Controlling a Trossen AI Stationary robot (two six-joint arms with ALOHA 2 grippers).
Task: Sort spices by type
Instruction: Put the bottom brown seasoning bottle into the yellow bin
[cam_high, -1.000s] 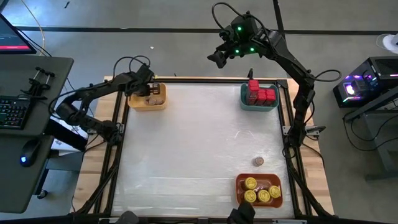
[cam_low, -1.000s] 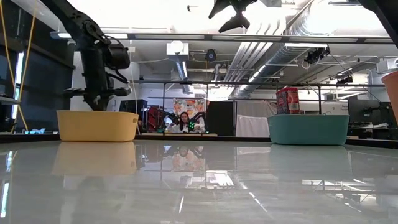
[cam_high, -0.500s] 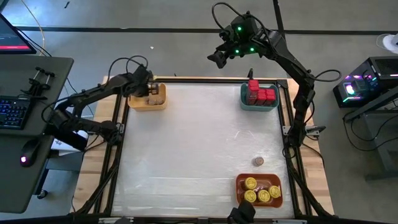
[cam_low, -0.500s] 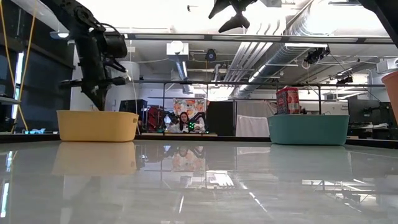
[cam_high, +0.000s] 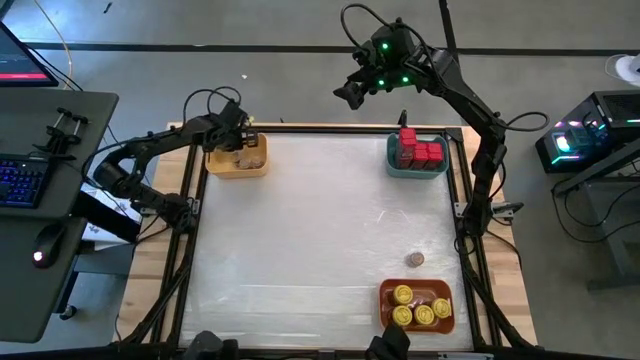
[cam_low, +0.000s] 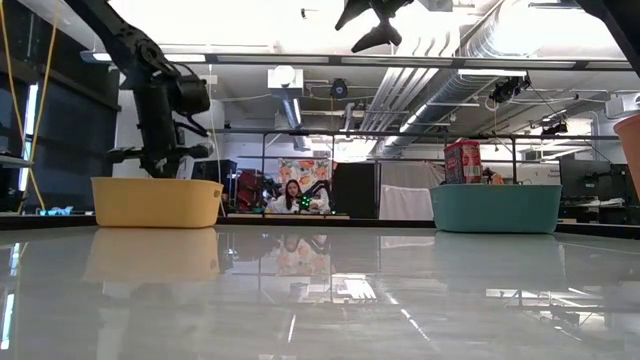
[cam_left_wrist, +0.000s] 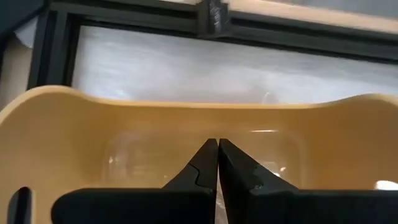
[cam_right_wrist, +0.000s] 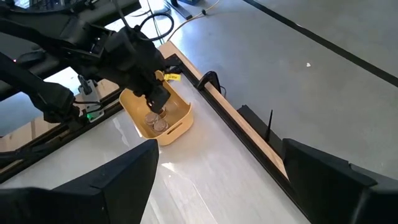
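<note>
1. From above, the teal bin (cam_high: 417, 157) at about one o'clock on the table (cam_high: 320, 230) holds red tins (cam_high: 420, 152); several can be made out, one standing taller at the bin's far edge, though they sit packed too tight for a sure number.
2. The orange bin (cam_high: 417, 305) at five o'clock holds four yellow-lidded jars (cam_high: 419, 308).
3. One tan-brown jar (cam_high: 415, 260) stands alone on the table just above the orange bin, at about four o'clock.
4. The yellow bin (cam_high: 238, 158) at eleven o'clock holds more tan-brown jars (cam_right_wrist: 156, 121); the left arm covers part of them, so their count cannot be told.
5. In the low view only the top of one red tin (cam_low: 462, 160) shows above the teal bin's wall, and the orange bin is cut off at the right edge.
6. The left gripper (cam_left_wrist: 217, 163) hangs inside the yellow bin with its fingers pressed together, tips meeting, nothing between them.
7. The right gripper (cam_right_wrist: 217, 180) hovers high beyond the table's far edge at twelve o'clock, fingers spread wide apart and holding nothing.
</note>
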